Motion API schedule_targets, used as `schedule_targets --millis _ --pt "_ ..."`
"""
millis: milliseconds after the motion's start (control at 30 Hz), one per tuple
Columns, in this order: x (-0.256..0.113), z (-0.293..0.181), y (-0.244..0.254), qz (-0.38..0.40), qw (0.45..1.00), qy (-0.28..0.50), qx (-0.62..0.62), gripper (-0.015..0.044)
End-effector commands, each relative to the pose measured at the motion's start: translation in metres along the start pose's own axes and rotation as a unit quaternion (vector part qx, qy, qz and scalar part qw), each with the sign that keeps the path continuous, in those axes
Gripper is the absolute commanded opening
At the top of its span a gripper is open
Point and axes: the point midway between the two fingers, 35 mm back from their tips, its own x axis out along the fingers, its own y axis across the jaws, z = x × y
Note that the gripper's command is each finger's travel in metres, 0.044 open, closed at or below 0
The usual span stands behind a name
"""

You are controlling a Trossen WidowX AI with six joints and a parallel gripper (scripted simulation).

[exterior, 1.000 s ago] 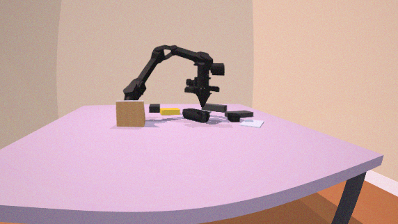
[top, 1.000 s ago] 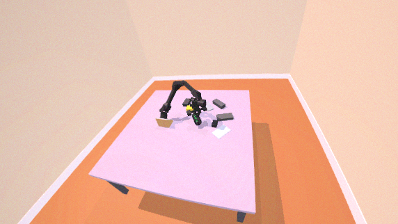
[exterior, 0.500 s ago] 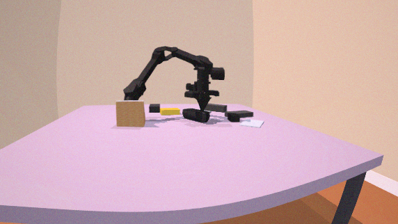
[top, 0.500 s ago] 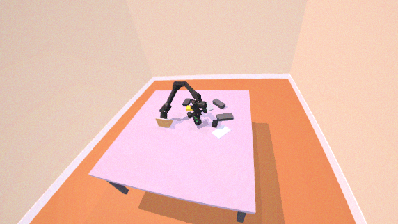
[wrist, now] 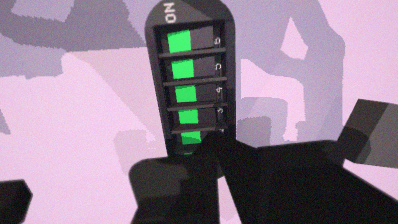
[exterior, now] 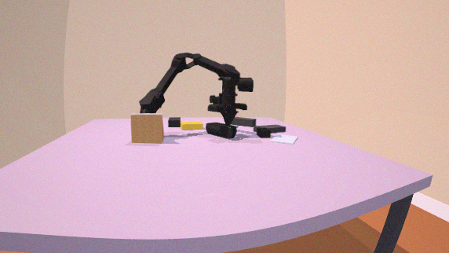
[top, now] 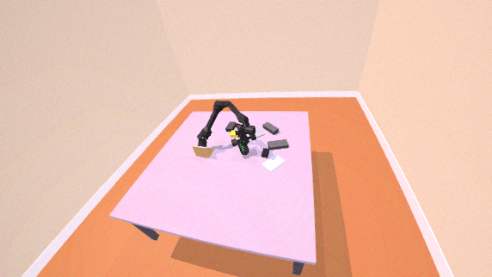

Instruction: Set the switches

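Observation:
The dark grey controller unit (top: 244, 150) (exterior: 220, 130) (wrist: 199, 12) lies with its switch side up below my gripper. The wrist view shows green ends on the left, ON side, and dark ends on the right. Switches 6, 5, 4 and 3 are in view; the second is partly covered and the first is almost hidden. I cannot tell which ends are pressed. The label underneath is hidden. My gripper (exterior: 228, 123) (wrist: 212, 135) is shut and empty. Its tips are at the dark side of the second switch; contact is unclear.
A tan box (top: 203, 151) (exterior: 147, 129) stands by the arm's base. A yellow block (top: 233, 133) (exterior: 191, 126) and a dark block (exterior: 174, 122) lie behind. Grey modules (top: 270, 128) (top: 278, 144), a small black block (top: 265, 152) and a white card (top: 273, 163) (exterior: 285, 140) lie to the right.

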Motion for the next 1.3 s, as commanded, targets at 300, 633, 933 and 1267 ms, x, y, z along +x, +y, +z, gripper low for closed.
schedule_targets --millis 300,633,933,1267 --pt "-0.009 0.0 0.0 0.001 1.0 -0.001 0.001 0.0" --pt "-0.043 -0.006 0.008 0.001 1.0 -0.002 0.004 0.0" --pt "-0.041 -0.019 0.023 0.001 1.0 -0.002 0.004 0.0" --pt "-0.025 -0.019 0.023 0.001 1.0 -0.001 0.004 0.0"
